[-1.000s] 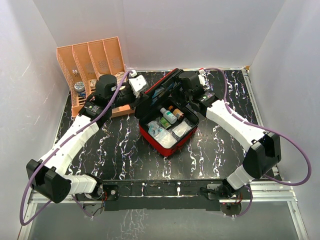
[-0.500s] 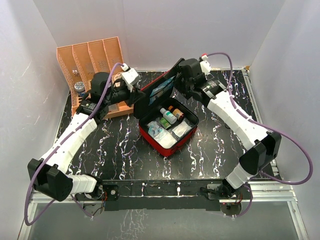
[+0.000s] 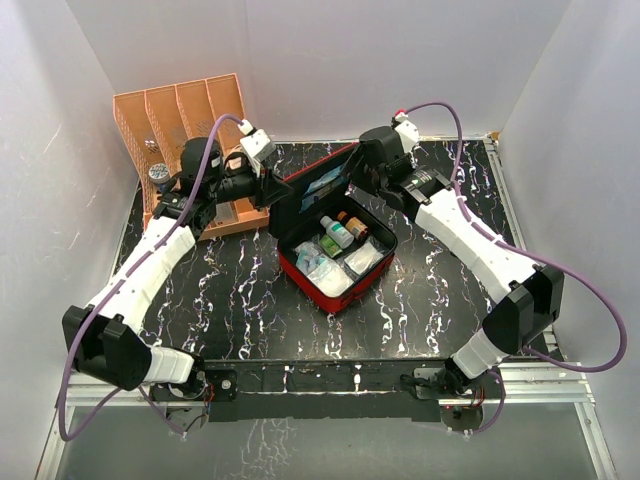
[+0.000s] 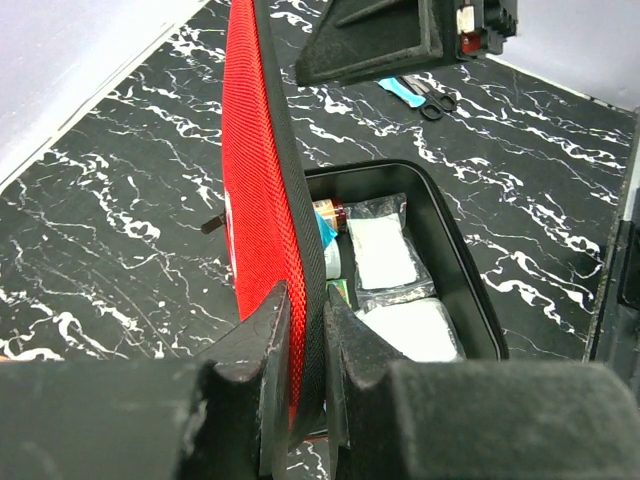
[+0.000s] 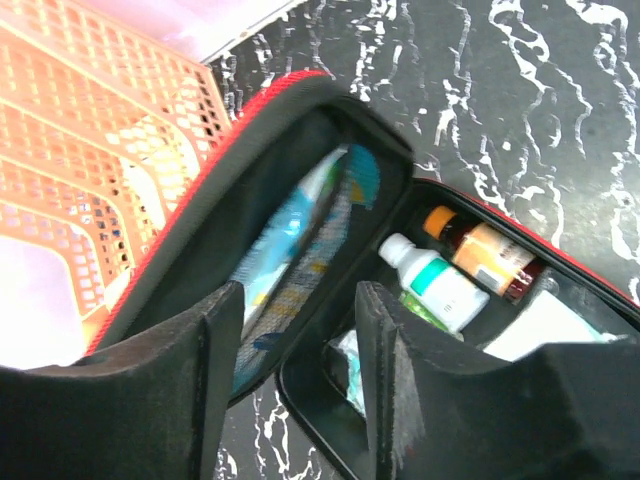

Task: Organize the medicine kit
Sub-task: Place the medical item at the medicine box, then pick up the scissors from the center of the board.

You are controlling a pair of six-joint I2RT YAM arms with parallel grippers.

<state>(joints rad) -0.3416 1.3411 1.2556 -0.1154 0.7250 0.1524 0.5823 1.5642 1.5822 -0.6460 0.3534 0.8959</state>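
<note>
- The medicine kit [image 3: 312, 283] sits open at the middle of the top view, with its lid [image 4: 255, 200] standing almost upright.
- The left gripper [image 4: 305, 315] is narrowed onto the lid's rim, one finger on each side.
- The right gripper [image 5: 290, 310], upper centre in the top view, has its jaws partly apart and clamps nothing visible.
- The case looks light and soft, and the lid probably flops, so the stiffer piped rim is the best place to hold it.
- The bottles [image 5: 440, 285] inside may shift if the kit is tipped.

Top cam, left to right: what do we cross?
Rack → left gripper → kit → right elbow. Right gripper overlaps the kit's lid, so it is left out.
</note>
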